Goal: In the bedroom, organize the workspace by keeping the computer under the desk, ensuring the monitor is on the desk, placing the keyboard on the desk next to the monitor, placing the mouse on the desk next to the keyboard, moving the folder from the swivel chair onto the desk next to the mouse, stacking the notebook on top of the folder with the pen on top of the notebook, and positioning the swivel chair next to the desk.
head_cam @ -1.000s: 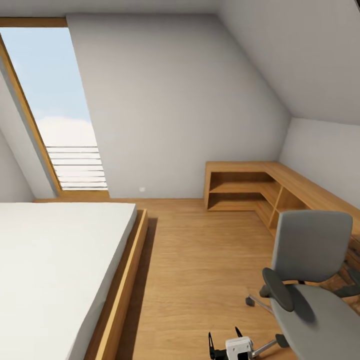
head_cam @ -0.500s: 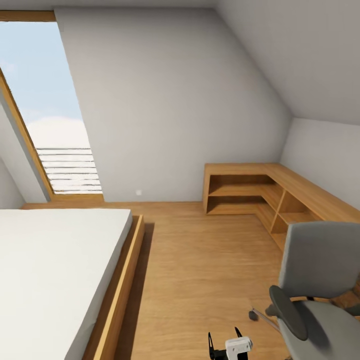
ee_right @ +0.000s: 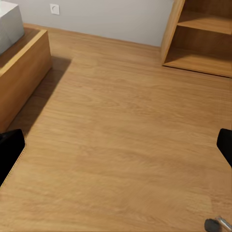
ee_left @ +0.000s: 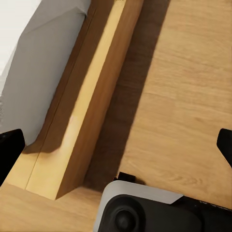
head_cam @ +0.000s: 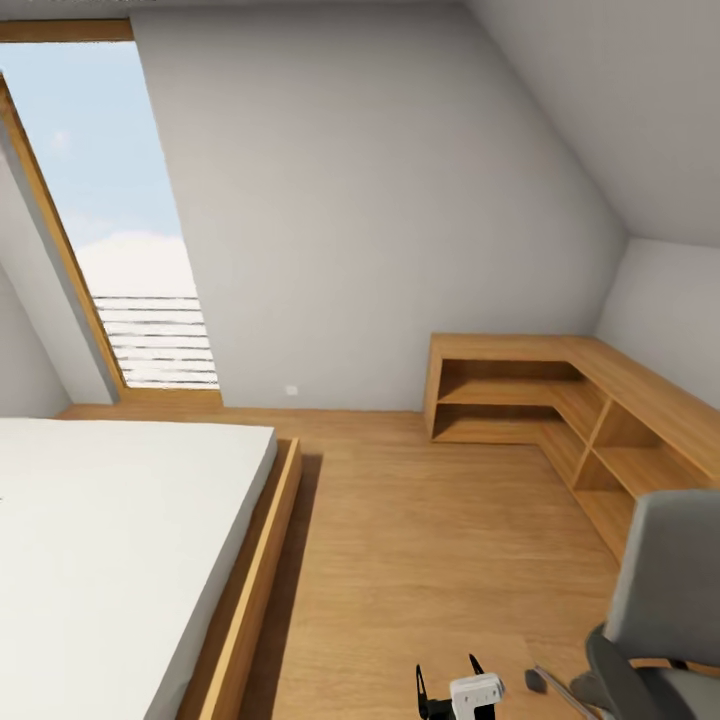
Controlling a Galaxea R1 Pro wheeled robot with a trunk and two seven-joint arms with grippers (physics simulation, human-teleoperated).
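The grey swivel chair [head_cam: 668, 578] stands at the lower right of the head view, cut off by the picture's edge, with one caster [head_cam: 535, 681] on the wood floor. That caster [ee_right: 211, 224] also appears in the right wrist view. My right gripper [head_cam: 447, 668] sits low in the middle of the head view, left of the chair, open and holding nothing. The right gripper [ee_right: 116, 147] faces bare floor. My left gripper [ee_left: 116, 147] is open and empty above the bed frame. The desk, computer, monitor, keyboard, mouse, folder, notebook and pen are out of view.
A bed with a white mattress [head_cam: 100, 540] and a wooden frame [head_cam: 250, 590] fills the left. A low light-wood corner cabinet [head_cam: 560, 400] runs along the far and right walls. Open wood floor [head_cam: 430, 540] lies between them. A tall window [head_cam: 120, 220] is at the back left.
The whole head view has shifted, so the camera moved: the chair now sits farther right and lower in the picture and is more cut off. The right gripper keeps its place in the picture.
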